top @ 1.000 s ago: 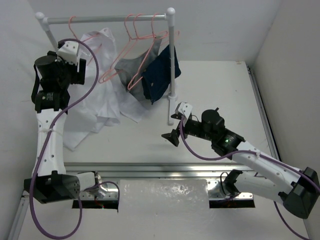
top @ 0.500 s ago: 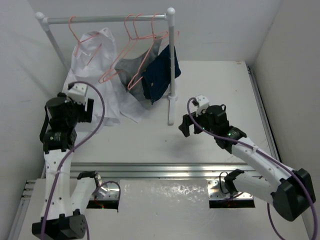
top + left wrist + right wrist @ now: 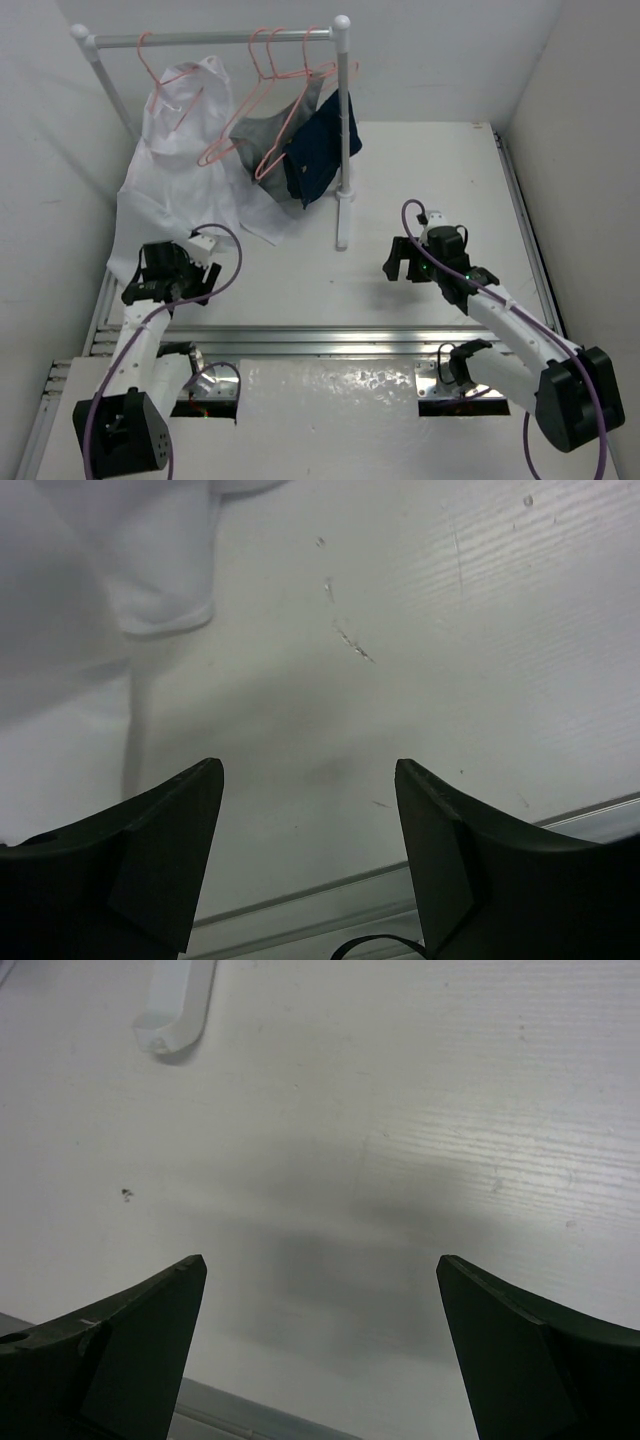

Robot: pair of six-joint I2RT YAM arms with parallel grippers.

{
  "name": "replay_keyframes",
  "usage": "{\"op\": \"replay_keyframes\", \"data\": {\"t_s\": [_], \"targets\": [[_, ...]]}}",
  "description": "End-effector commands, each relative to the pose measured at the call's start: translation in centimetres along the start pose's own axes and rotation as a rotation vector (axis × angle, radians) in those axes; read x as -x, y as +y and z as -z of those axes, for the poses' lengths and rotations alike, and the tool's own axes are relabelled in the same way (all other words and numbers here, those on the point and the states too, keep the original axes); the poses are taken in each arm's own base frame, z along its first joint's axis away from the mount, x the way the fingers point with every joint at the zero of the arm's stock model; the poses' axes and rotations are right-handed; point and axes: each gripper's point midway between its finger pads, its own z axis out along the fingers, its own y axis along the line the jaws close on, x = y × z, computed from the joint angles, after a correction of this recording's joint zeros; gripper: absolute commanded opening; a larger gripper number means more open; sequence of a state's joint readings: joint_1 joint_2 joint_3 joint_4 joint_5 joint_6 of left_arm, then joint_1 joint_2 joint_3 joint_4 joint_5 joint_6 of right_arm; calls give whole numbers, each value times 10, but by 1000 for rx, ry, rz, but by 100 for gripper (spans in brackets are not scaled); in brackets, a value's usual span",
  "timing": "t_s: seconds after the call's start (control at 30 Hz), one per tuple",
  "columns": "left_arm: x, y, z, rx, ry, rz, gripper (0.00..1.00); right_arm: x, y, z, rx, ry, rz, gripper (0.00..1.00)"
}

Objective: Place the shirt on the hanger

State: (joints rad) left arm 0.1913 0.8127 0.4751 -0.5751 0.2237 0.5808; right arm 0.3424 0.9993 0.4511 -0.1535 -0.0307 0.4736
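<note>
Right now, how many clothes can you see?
3 on the rack: white shirt left, grey garment middle, navy-blue garment by the right post. More may hide behind.

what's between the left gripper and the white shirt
Only bare table. In the left wrist view the open left gripper points across it, and the shirt has its edge ahead at the upper left.

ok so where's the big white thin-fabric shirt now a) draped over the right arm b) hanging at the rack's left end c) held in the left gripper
b, the white shirt hangs on a salmon-pink wire hanger at the left end of the white rack, and the left gripper is open and empty
</note>
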Motion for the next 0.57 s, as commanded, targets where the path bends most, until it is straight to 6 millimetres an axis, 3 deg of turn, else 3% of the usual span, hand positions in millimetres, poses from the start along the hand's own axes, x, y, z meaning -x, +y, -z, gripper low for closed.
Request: {"op": "replay_keyframes", "data": {"t_s": [0.0,0.53], "targets": [[26,9,-8,30,-133,-101,67,12,-8,3,-69,-25,-49,99],[22,-8,-14,-54,-154,-131,67,13,-12,3,-71,-66,-16,99]]}}
